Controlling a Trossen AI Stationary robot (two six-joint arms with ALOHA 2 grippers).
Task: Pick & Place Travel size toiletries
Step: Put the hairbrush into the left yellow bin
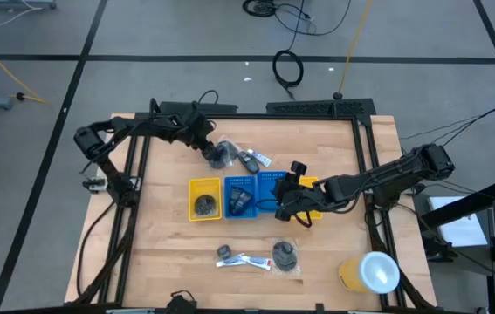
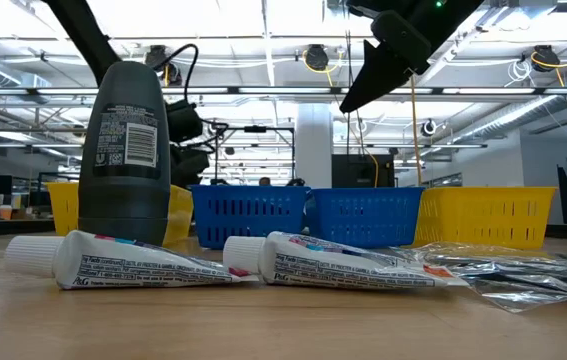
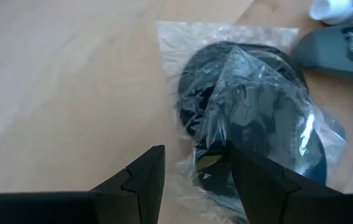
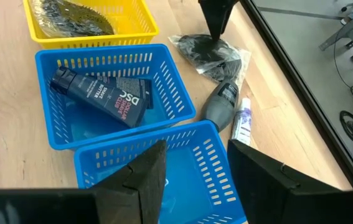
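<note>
My left gripper (image 3: 195, 177) is open, pointing down at a grey mesh pad in a clear plastic bag (image 3: 244, 106) that lies flat on the wood (image 1: 223, 155). A dark bottle (image 4: 221, 106) and a white tube (image 4: 241, 121) lie beside the pad. My right gripper (image 4: 195, 168) is open and holds nothing, hovering above an empty blue tray (image 1: 269, 187). The other blue tray (image 4: 58, 130) holds a dark tube (image 4: 104, 93). The left yellow tray (image 1: 192, 199) holds a bagged pad. My left gripper comes at the bagged pad from above, pointing down, with its open fingers (image 3: 260, 180) on either side of the bag's crumpled edge (image 3: 204, 165). Whether the fingers touch the plastic I cannot tell. The bag lies flat on the table.
Near the table's near edge stand a dark bottle (image 2: 123, 140), two white tubes (image 2: 343, 262) and another bagged pad (image 1: 285, 255). A second yellow tray (image 1: 317, 185) sits at the right of the row. A large yellow-and-white cylinder (image 1: 371, 272) lies at the near right corner.
</note>
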